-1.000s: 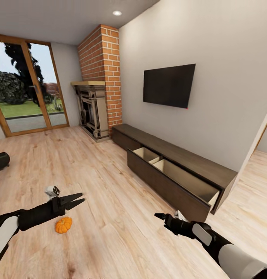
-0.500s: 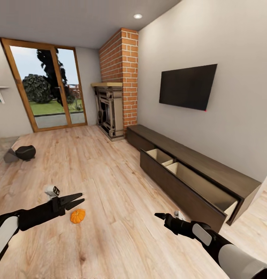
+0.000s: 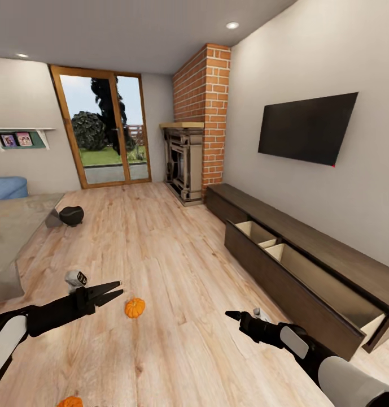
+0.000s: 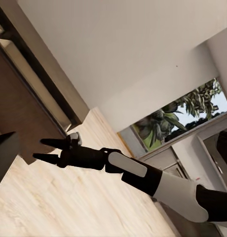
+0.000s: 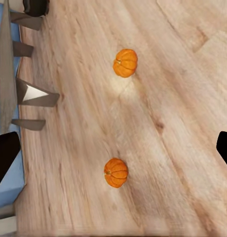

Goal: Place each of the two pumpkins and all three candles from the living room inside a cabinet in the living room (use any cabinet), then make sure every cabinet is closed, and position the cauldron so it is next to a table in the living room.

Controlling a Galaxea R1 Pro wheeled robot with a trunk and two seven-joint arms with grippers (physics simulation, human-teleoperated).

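Both arms forward, fingers [image 3: 110, 294] apart.

One pumpkin [image 3: 135, 308] lies on the floor [image 3: 160, 249] just right of the left tool [image 3: 116, 293]; the other pumpkin [image 3: 70, 402] lies nearer, below it. The cabinet [image 3: 307, 271], drawer pulled out, runs right of the right tool [image 3: 232, 315]. The cauldron [image 3: 71, 215] sits far ahead beside the surface [image 3: 13, 226].

In the head view, a second pumpkin [image 3: 70, 402] is cut by the lower picture edge, so only its top shows. The table [image 3: 13, 226] beside the cauldron [image 3: 71, 215] runs out past the left edge. The open drawer of the cabinet [image 3: 307, 271] hides its own floor behind the dark front (nothing inside can be told). The framed pictures on the wall shelf [image 3: 19, 138] are too small to read.
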